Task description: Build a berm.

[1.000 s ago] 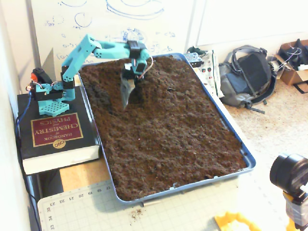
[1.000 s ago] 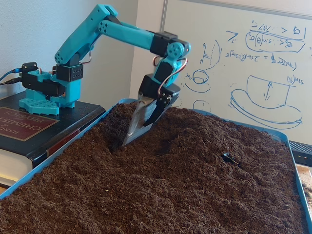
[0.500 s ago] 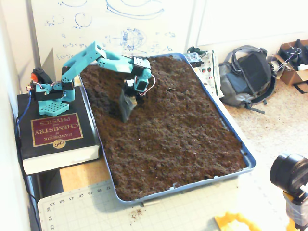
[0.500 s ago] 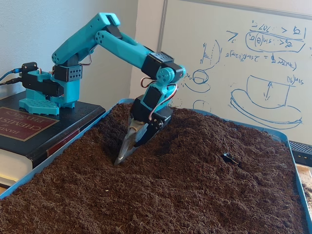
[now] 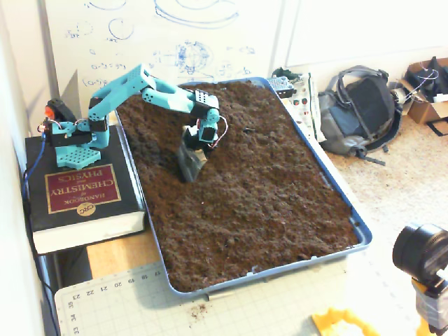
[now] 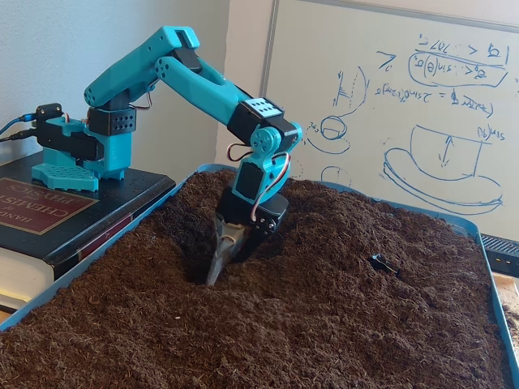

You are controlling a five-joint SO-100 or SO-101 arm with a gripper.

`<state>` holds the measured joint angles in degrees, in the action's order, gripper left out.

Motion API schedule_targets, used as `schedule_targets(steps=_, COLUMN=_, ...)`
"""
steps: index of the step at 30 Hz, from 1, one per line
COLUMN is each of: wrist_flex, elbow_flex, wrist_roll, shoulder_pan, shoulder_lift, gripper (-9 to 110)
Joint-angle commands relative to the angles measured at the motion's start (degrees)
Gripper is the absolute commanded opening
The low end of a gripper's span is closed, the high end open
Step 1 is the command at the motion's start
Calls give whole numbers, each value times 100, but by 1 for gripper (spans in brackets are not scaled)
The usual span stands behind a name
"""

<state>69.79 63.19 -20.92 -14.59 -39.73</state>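
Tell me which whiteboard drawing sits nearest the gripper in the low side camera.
The small cup-like sketch, just right of the arm's wrist; the bigger hat-shaped drawing lies farther right of the gripper.

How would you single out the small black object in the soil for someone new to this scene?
Start at the blue tray filled with dark brown soil. In the low fixed view, look right of the teal arm's end effector, toward the whiteboard. The small black object is the only hard, dark, angular bit on the crumbly surface.

A whiteboard point(image 6: 389, 105) with blue sketches leans against the white wall point(image 6: 49, 49); a grey backpack point(image 5: 360, 112) lies on speckled beige floor point(image 5: 399, 182).
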Motion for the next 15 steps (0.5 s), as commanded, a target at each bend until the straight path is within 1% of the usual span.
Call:
schedule_targets(steps=1, wrist_flex=-1257, elbow_flex=-237, wrist_roll=-105, shoulder_pan=-70, shoulder_lift=-290, gripper=1)
schedule_targets(steps=6, wrist_flex=-1705, elbow_flex=-229, wrist_roll=-105, shoulder_pan=-70, shoulder_lift=-562, gripper=1)
schedule_targets(steps=15, wrist_flex=-1705, elbow_flex=-220, wrist_roll=-9, shoulder_pan=44, shoulder_lift=-1099, gripper=1)
